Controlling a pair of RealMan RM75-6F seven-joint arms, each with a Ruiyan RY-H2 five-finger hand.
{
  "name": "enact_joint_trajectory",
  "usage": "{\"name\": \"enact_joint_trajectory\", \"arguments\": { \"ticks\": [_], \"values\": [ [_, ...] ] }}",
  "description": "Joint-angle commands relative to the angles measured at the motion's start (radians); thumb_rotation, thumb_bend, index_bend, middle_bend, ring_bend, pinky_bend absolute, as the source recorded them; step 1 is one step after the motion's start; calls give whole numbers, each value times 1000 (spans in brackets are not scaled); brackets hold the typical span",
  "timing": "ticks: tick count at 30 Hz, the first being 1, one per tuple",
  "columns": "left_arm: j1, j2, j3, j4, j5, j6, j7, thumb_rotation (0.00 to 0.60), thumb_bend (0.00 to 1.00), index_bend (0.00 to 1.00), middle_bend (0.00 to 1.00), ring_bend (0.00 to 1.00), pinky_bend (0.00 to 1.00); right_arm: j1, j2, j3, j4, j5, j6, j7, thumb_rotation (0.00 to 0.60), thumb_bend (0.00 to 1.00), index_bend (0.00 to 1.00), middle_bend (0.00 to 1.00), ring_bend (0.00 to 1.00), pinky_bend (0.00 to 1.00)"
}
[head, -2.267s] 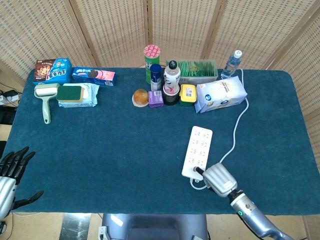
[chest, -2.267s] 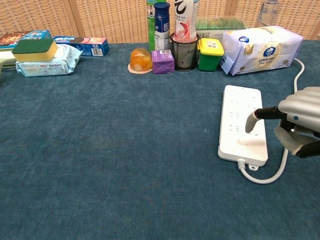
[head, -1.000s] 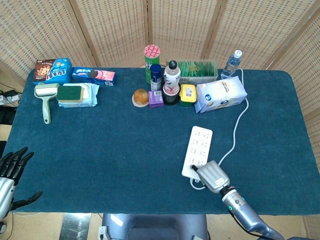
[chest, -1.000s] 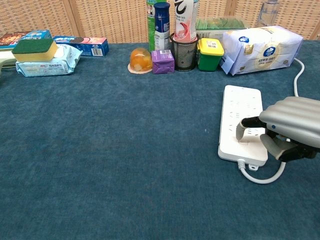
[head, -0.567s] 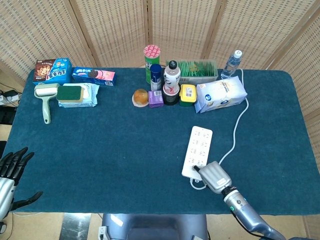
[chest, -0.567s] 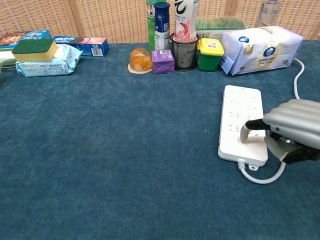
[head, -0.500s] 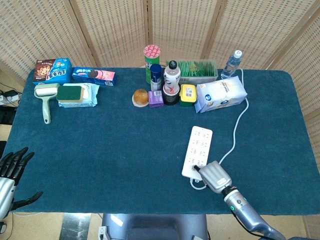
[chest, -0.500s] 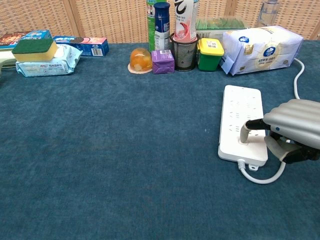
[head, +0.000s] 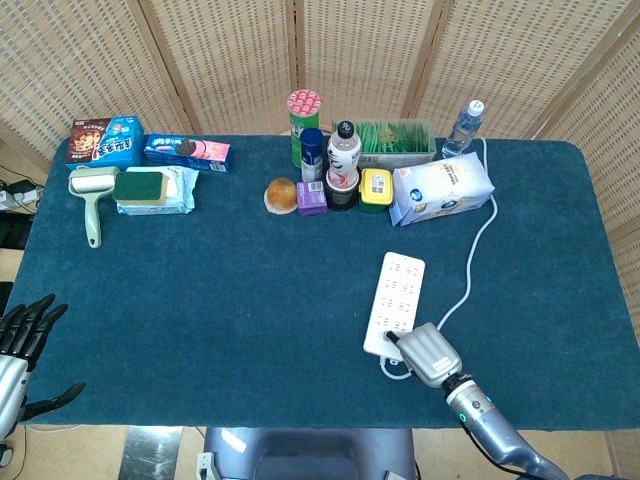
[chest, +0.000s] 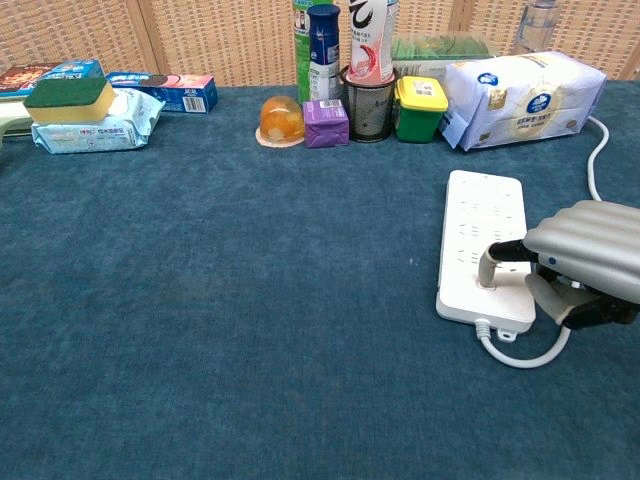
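Observation:
A white power strip (head: 397, 300) lies right of the table's middle, and its cable (head: 478, 250) runs off toward the back right. My right hand (head: 428, 353) sits at the strip's near end with its fingers curled. One outstretched finger (chest: 489, 268) presses down on the near end of the strip (chest: 485, 240); the hand (chest: 585, 255) holds nothing. My left hand (head: 20, 345) hangs off the table's near left corner, fingers spread and empty. It does not show in the chest view.
Bottles, a pink-topped can (head: 304, 120), an orange jelly cup (chest: 281, 120), a purple box (chest: 326, 122) and a yellow-lidded tub (chest: 420, 107) stand at the back centre. A tissue pack (chest: 520, 95) lies behind the strip. A sponge on wipes (head: 150, 188), a lint roller (head: 92, 200) and snack boxes (head: 104, 142) lie at the back left.
My right hand moved down onto the strip's near end. Its finger has stayed pressed on the strip for the last half second. The left hand barely moved.

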Motion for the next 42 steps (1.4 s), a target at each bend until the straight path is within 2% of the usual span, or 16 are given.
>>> {"name": "enact_joint_trajectory", "arguments": {
  "ticks": [1,10,23,29,38,40,41,42],
  "values": [
    [0,1,1,1,2,0,-2,600,119,0,0,0,6,0,-3,-2,4,3,0,-5,600,878,317,917,1000,1000],
    [1,4,1,4,3,6,-13,600,120,0,0,0,6,-2,2,-2,-17,-17,27,-12,600,878,317,917,1000,1000],
    [1,7,2,7,5,6,-21,600,120,0,0,0,6,-31,113,46,-163,-108,177,32,600,878,317,917,1000,1000],
    [0,11,5,13,10,7,-36,600,120,0,0,0,7,-82,155,40,-164,-203,300,134,600,877,317,918,1000,1000],
    [0,15,10,18,22,11,-47,600,118,0,0,0,6,-191,149,25,-61,-357,550,303,600,871,317,917,1000,1000],
    [1,15,11,19,23,12,-48,600,119,0,0,0,7,-217,132,29,-15,-372,606,332,600,858,314,909,999,1000],
    [2,15,12,19,24,12,-48,600,119,0,0,0,7,-226,126,27,8,-375,620,347,600,801,293,874,969,968],
    [2,15,13,19,24,12,-48,600,119,0,0,0,6,-234,125,20,28,-372,622,363,600,662,251,784,880,859]
  ]
}}
